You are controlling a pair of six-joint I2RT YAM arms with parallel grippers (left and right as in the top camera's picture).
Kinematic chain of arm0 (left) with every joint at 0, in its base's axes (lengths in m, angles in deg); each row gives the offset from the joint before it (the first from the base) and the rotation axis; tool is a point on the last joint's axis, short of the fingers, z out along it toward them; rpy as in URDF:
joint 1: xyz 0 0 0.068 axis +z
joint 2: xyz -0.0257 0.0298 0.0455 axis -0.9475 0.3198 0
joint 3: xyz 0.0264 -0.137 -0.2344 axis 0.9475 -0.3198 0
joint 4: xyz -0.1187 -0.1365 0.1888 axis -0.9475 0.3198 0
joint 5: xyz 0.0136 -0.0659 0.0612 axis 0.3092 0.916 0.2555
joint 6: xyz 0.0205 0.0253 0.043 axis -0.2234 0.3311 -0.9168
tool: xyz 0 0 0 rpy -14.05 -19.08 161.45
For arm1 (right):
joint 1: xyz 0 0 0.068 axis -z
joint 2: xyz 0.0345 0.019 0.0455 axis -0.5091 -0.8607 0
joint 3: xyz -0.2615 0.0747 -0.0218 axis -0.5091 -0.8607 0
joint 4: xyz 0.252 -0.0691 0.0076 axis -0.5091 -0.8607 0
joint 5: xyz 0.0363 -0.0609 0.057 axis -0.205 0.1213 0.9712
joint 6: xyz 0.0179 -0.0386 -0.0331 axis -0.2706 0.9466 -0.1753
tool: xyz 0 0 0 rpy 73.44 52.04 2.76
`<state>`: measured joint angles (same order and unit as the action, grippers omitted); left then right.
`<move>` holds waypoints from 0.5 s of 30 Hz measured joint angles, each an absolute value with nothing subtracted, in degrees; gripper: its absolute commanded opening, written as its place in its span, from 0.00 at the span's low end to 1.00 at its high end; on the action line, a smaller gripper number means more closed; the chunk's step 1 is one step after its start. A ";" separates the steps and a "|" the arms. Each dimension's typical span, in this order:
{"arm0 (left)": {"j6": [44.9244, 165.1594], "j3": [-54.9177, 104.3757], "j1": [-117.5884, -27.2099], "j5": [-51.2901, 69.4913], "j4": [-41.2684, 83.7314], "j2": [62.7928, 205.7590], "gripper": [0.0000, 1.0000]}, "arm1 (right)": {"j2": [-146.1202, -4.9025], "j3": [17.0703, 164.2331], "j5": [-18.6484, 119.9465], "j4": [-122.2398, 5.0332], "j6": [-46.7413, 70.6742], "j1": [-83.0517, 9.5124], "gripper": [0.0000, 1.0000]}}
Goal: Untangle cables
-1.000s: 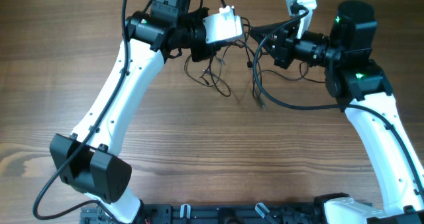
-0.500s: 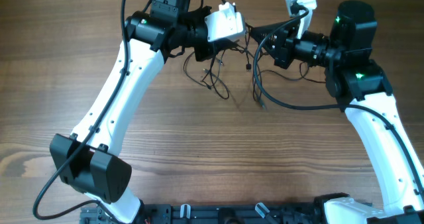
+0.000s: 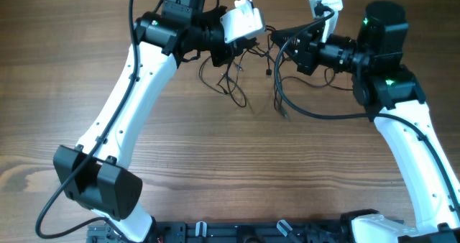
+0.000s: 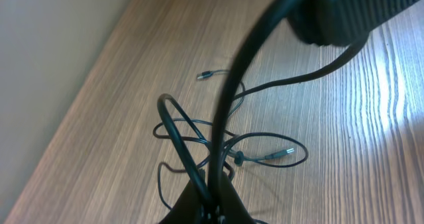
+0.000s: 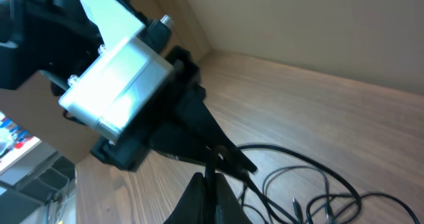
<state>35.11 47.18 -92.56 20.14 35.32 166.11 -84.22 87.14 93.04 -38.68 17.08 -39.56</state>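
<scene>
The cables [image 3: 231, 78] are thin black wires lying in a loose tangle on the wooden table, below and between the two grippers. My left gripper [image 3: 260, 39] and right gripper [image 3: 279, 36] meet tip to tip above them. In the left wrist view the left gripper [image 4: 211, 201] is shut on black cable strands that rise between its fingers. More loops [image 4: 232, 144] and a silver-tipped plug [image 4: 207, 75] lie on the wood below. In the right wrist view the right gripper [image 5: 210, 181] is shut on a thin cable, right beside the left gripper [image 5: 240, 163]. Further cables [image 5: 311, 184] lie behind.
The right arm's own thicker black cable [image 3: 302, 111] curves over the table below the right gripper. The left arm's white camera mount [image 3: 241, 21] sits just left of the meeting point. A pale wall [image 4: 46, 52] borders the table's far edge.
The left gripper opened slightly and then shut again on the cable strands. Its wrist shifted a little toward the right gripper. The right arm stayed still.
</scene>
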 measured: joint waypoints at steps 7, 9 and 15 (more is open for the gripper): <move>37.93 47.18 -88.72 19.50 37.26 163.27 0.04 | -84.22 87.14 88.41 -42.53 17.39 -40.39 0.04; 38.08 47.18 -87.97 19.83 37.88 162.22 0.04 | -84.22 87.14 88.43 -42.51 17.54 -40.61 0.04; 38.11 47.18 -86.86 20.40 38.25 160.78 0.04 | -84.22 87.14 88.01 -42.55 17.56 -40.65 0.04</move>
